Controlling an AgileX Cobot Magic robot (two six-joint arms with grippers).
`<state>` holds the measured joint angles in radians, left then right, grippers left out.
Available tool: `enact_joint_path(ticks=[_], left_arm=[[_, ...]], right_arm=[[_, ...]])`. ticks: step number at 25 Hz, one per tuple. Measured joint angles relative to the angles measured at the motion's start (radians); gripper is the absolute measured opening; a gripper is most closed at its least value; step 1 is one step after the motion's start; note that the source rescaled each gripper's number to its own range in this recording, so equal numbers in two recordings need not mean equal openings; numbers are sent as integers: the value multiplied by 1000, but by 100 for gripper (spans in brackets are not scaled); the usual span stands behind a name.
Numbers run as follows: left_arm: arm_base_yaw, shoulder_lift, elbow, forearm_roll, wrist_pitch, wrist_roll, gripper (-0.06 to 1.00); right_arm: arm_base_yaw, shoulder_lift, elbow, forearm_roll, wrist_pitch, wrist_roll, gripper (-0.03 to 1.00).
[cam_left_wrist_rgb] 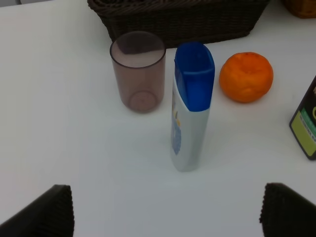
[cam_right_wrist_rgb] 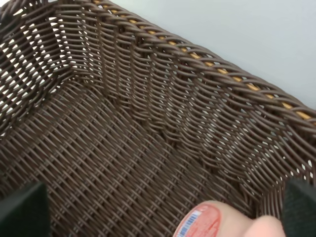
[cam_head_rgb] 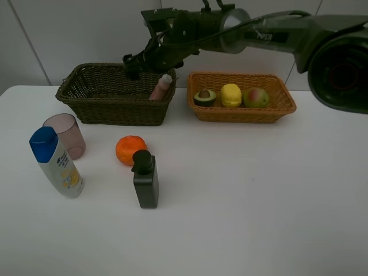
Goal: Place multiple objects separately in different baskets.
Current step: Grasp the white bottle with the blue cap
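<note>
Right gripper first: its fingers are spread wide, one at each edge of the wrist view, hanging above the dark basket. The pink bottle sits between them but isn't clamped. From the high camera it's leaning on the basket's wall, on the side facing the light basket, so we'd call that one delivered. The left gripper is just as wide open with nothing in it, parked over the table in front of the dark basket. Dead ahead of its fingers the white blue-capped bottle stands upright, long axis vertical. The mauve cup stands beside it, closer to the basket. The orange is also in front of the dark basket but toward its light-basket end, and the black pump bottle stands just past the orange, farther out. The avocado, lemon and pear already sit in the light basket, right next to the dark one. Our read: the left arm is clearly nearer the white bottle, so a straight push forward with the jaws either side of it looks like the easiest next grab.
</note>
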<state>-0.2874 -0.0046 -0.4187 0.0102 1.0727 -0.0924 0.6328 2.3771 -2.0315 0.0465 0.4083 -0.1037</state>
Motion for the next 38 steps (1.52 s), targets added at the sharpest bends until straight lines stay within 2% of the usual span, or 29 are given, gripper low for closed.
enact_joint_path(ticks=[7, 16, 32, 33, 38], left_arm=[[0, 0, 0, 0, 0, 0, 100], [0, 0, 0, 0, 0, 0, 100], [0, 0, 0, 0, 0, 0, 100], [0, 0, 0, 0, 0, 0, 100], [0, 0, 0, 0, 0, 0, 100]], right_arm=[[0, -3, 0, 0, 14, 4, 100], [0, -78, 0, 12, 114, 8, 100], [6, -223, 0, 6, 505, 129, 100], [18, -227, 0, -32, 559, 164, 100], [89, -250, 0, -194, 659, 292, 100]])
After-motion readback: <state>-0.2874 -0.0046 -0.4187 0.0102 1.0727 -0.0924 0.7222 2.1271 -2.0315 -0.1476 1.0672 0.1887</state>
